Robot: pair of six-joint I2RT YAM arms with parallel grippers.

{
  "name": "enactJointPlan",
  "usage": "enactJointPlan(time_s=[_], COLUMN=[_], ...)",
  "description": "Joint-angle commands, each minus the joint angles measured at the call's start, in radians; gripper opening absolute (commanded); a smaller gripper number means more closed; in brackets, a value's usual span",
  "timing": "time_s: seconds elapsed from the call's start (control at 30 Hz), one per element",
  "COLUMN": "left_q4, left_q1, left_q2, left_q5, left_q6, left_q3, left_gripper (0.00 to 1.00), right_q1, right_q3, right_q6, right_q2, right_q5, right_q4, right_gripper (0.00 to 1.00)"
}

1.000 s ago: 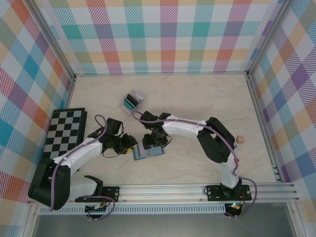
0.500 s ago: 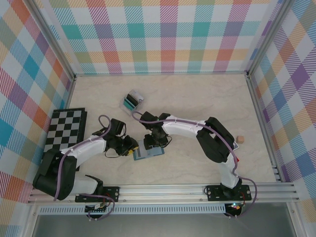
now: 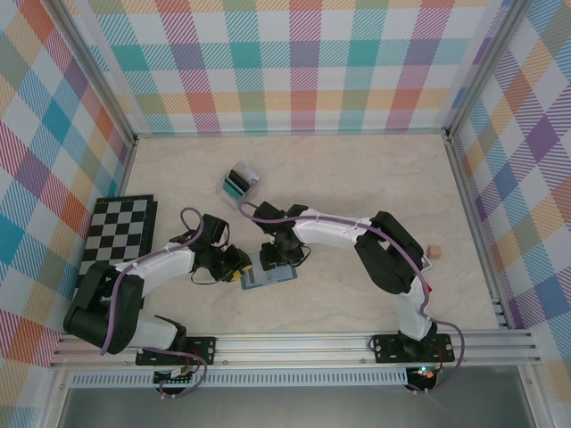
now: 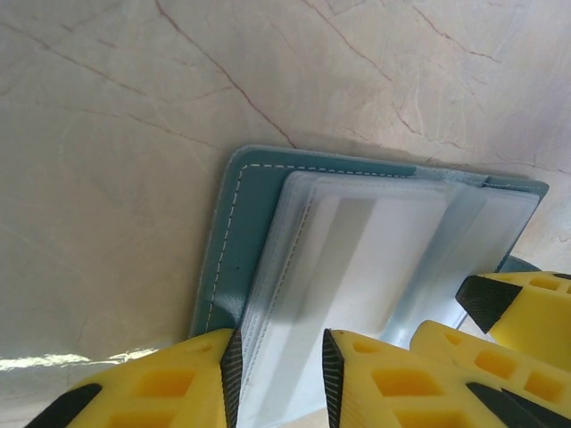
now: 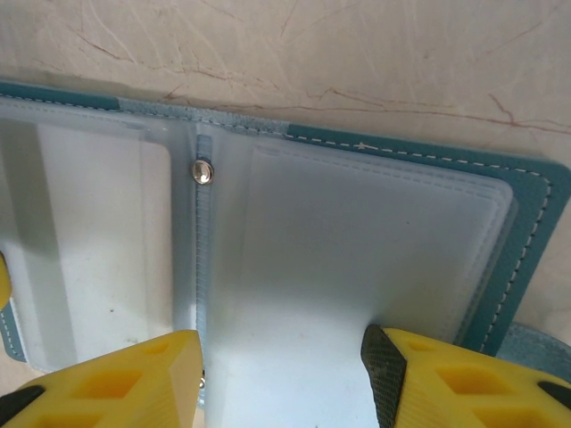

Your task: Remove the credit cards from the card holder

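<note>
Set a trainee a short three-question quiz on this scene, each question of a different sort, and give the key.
1. True or false: the card holder lies folded shut on the table.
2. What lies at the table's left edge? A. a checkerboard B. a plate C. a towel
3. Fill in: the left gripper and the right gripper both sit over the card holder with their jaws ___.
Key: 1 false, it lies spread open; 2 A; 3 open.
</note>
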Motion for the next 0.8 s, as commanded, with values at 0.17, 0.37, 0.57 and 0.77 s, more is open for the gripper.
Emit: enactJointPlan(time_s=[0.17, 0.37, 0.57, 0.77], left_q4=[0.052, 0.043, 0.037, 0.043], left_q1=[-0.015, -0.017, -0.017, -0.017], left_q2=[0.009, 0.004, 0.004, 0.001], left_q5=[0.037, 0.043, 0.037, 0.051], left_q6=[-0.012, 0.006, 0.018, 0.02], left_q3=[0.03, 0.042, 0.048, 0.047], left_gripper=[0.3, 0.27, 0.26, 0.24], right_q1=[0.005, 0.005, 0.005, 0.005], right_q3=[-0.031, -0.033, -0.039, -0.051], right_q6=[0.007, 0.006, 0.01, 0.016], right_q2=[0.018, 0.018, 0.017, 0.005], right_q5=[-0.005, -0.008, -0.006, -0.007], right_q4=[-0.017, -0.016, -0.014, -0.006], right_gripper=[0.54, 0.54, 0.54, 0.54])
